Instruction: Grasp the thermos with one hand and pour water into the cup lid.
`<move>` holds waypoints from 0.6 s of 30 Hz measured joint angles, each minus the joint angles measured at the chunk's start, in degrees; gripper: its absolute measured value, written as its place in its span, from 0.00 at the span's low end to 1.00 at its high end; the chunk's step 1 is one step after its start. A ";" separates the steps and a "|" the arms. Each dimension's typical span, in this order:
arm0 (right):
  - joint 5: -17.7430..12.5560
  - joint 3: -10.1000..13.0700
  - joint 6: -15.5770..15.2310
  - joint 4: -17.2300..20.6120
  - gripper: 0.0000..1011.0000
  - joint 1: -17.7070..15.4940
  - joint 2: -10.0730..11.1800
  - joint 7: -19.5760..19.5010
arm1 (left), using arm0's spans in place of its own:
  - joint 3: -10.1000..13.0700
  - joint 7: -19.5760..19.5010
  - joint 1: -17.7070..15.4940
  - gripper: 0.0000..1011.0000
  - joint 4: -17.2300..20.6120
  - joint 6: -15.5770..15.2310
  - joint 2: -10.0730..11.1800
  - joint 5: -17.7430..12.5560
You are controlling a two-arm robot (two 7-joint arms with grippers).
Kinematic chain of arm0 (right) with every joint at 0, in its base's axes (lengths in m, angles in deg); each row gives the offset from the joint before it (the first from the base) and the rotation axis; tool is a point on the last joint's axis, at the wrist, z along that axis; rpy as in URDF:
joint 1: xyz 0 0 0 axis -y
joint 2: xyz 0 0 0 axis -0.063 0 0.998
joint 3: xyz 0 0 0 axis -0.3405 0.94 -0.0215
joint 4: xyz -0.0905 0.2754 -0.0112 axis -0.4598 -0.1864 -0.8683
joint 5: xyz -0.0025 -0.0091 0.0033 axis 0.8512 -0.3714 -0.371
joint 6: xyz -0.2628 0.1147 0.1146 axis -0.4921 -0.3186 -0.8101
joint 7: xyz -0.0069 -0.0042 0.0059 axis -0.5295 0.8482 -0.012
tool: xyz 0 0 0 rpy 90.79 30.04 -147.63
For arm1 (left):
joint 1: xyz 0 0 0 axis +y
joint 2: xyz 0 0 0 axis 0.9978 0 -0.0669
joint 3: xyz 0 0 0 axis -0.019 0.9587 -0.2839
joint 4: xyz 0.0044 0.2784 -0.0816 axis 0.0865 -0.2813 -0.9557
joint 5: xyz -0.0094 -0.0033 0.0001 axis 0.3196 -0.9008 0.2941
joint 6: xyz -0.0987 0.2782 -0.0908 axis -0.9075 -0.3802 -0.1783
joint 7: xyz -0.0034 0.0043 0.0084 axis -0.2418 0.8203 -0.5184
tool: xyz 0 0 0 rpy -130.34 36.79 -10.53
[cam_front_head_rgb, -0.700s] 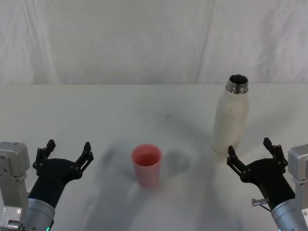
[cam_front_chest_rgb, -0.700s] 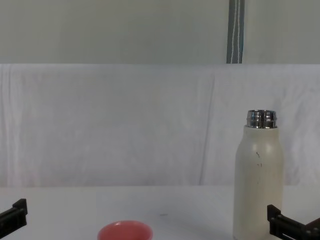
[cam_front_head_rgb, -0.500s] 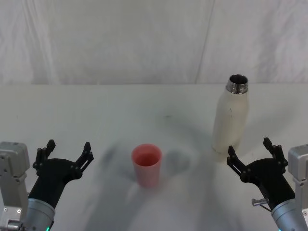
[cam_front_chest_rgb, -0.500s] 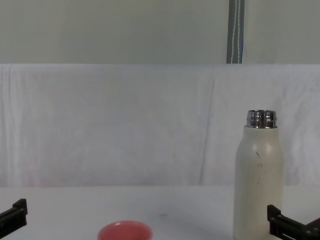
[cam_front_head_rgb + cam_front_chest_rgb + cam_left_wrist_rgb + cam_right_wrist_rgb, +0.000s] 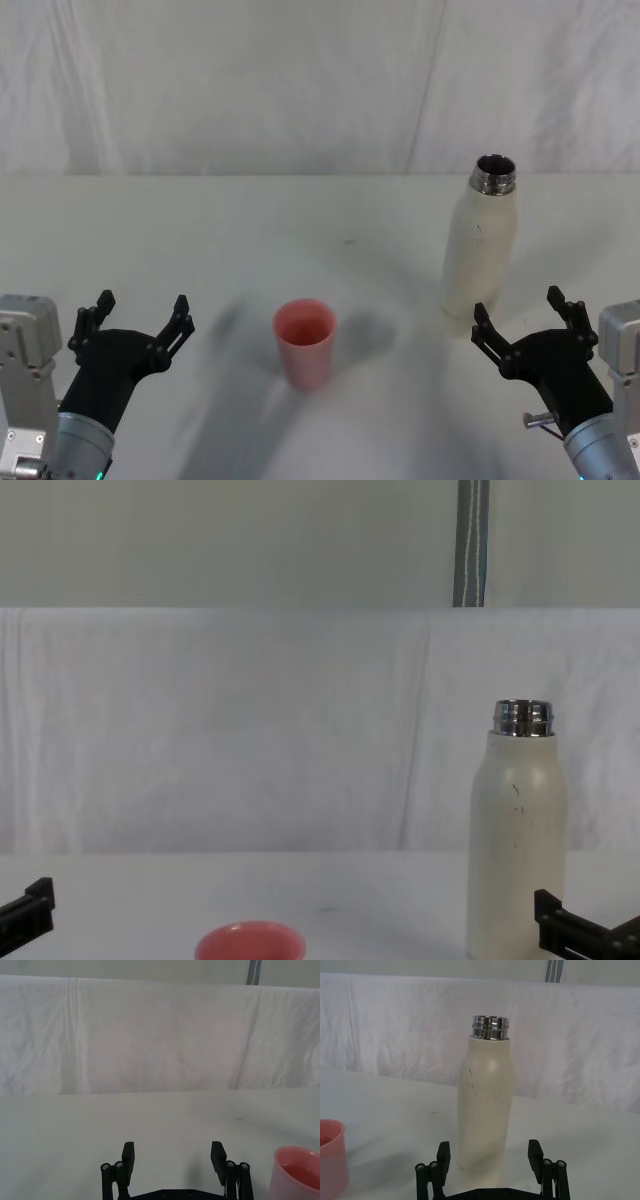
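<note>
The cream-white thermos (image 5: 482, 245) stands upright at the table's right, its steel neck uncapped; it also shows in the right wrist view (image 5: 486, 1115) and chest view (image 5: 516, 835). The pink cup lid (image 5: 305, 342) sits upright near the table's middle, seen at the frame edge in both wrist views (image 5: 296, 1171) (image 5: 330, 1155) and low in the chest view (image 5: 250, 944). My right gripper (image 5: 525, 315) is open just in front of the thermos, apart from it, with nothing between its fingers (image 5: 489, 1155). My left gripper (image 5: 137, 312) is open and empty, left of the cup lid (image 5: 174, 1156).
A white table (image 5: 250, 230) carries everything, with a draped white cloth backdrop (image 5: 300, 80) behind it. A grey pole (image 5: 472, 542) rises behind the cloth.
</note>
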 joint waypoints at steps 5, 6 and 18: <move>0.00 0.00 0.00 0.00 0.99 0.00 0.00 0.00 | 0.00 0.00 0.00 0.99 0.00 0.00 0.00 0.00; 0.00 0.00 0.00 0.00 0.99 0.00 0.00 0.00 | 0.00 0.00 0.00 0.99 0.00 0.00 0.00 0.00; 0.00 0.00 0.00 0.00 0.99 0.00 0.00 0.00 | 0.00 0.00 0.00 0.99 0.00 0.00 0.00 0.00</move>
